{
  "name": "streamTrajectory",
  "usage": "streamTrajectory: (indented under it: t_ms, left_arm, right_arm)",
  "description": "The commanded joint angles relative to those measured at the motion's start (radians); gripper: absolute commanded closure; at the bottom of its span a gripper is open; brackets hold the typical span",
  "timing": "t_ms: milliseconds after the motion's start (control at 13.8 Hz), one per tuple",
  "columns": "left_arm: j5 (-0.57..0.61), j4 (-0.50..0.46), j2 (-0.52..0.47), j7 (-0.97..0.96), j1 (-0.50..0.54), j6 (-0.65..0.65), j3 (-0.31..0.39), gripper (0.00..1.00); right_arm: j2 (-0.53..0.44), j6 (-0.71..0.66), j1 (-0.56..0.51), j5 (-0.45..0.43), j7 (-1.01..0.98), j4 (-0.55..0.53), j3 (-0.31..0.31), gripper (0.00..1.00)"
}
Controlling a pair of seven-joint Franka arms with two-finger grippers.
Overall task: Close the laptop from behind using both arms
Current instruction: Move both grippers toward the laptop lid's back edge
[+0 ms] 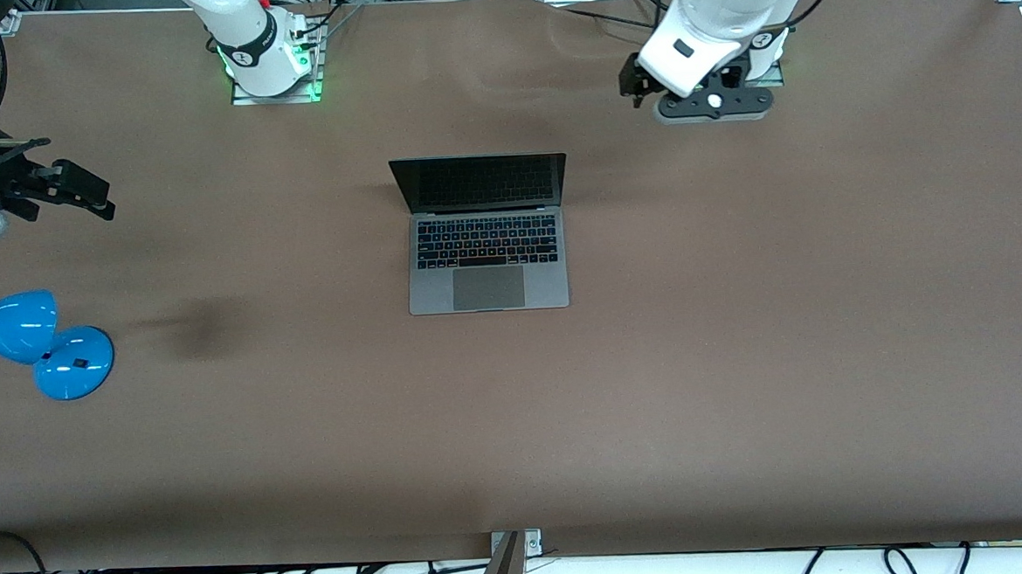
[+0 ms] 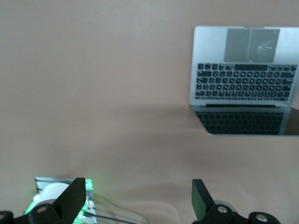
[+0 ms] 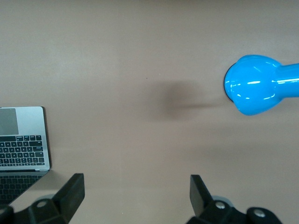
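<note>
The space-grey laptop lies open in the middle of the table, its dark screen upright on the side toward the robot bases. It also shows in the left wrist view and partly in the right wrist view. My left gripper hangs open and empty over the table in front of its own base, toward the left arm's end from the laptop; its fingers stand wide apart. My right gripper is open and empty over the table at the right arm's end, well apart from the laptop.
A blue desk lamp stands at the right arm's end of the table, nearer to the front camera than my right gripper; it shows in the right wrist view. The green-lit right arm base stands at the table's edge. Brown table surrounds the laptop.
</note>
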Motion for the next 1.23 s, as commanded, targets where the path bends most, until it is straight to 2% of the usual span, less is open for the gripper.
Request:
streamTrajectory:
  t_ms: [0,144,289,433,578,722,794,867,939,1011,1083,1156]
  left_arm:
    - [-0.033,0.019,0.048,-0.042,-0.013,-0.009,-0.039,0.0]
    - [-0.042,0.019,0.092,-0.081,-0.016,-0.003,-0.085,0.0]
    - [-0.064,0.028,0.155,-0.153,-0.041,-0.001,-0.111,0.0]
    - [-0.123,0.027,0.19,-0.174,-0.059,0.0,-0.114,0.0]
    - [-0.203,0.03,0.244,-0.19,-0.075,0.0,-0.114,0.0]
    - [-0.233,0.037,0.308,-0.206,-0.076,0.0,-0.116,0.0]
    - [-0.237,0.039,0.347,-0.212,-0.076,0.0,-0.116,0.0]
    - [-0.255,0.046,0.379,-0.223,-0.078,0.002,-0.116,0.0]
    - [-0.256,0.063,0.411,-0.247,-0.091,0.014,-0.116,0.0]
    - [-0.254,0.071,0.433,-0.285,-0.108,0.026,-0.116,0.01]
    - [-0.251,0.073,0.446,-0.328,-0.12,0.04,-0.116,0.02]
    - [-0.25,0.073,0.454,-0.359,-0.13,0.054,-0.116,0.06]
  right_arm:
    - [0.009,-0.005,0.019,-0.008,-0.005,-0.004,0.007,0.0]
    - [0.024,-0.013,0.053,-0.012,-0.005,-0.006,0.016,0.0]
    - [0.052,-0.075,0.109,-0.017,-0.002,-0.004,0.019,0.0]
    - [0.08,-0.153,0.171,-0.008,0.015,-0.006,0.021,0.0]
    - [0.107,-0.169,0.243,0.0,0.018,-0.016,0.021,0.0]
    - [0.115,-0.163,0.316,0.018,0.132,-0.064,0.03,0.02]
    - [0.109,-0.155,0.335,0.056,0.215,-0.104,0.06,0.09]
    - [0.098,-0.139,0.335,0.072,0.269,-0.139,0.115,0.28]
    - [0.09,-0.129,0.335,0.074,0.296,-0.16,0.16,0.5]
    - [0.09,-0.129,0.335,0.075,0.3,-0.173,0.183,0.8]
    - [0.093,-0.131,0.335,0.081,0.3,-0.185,0.206,1.0]
    - [0.101,-0.129,0.335,0.104,0.303,-0.196,0.223,1.0]
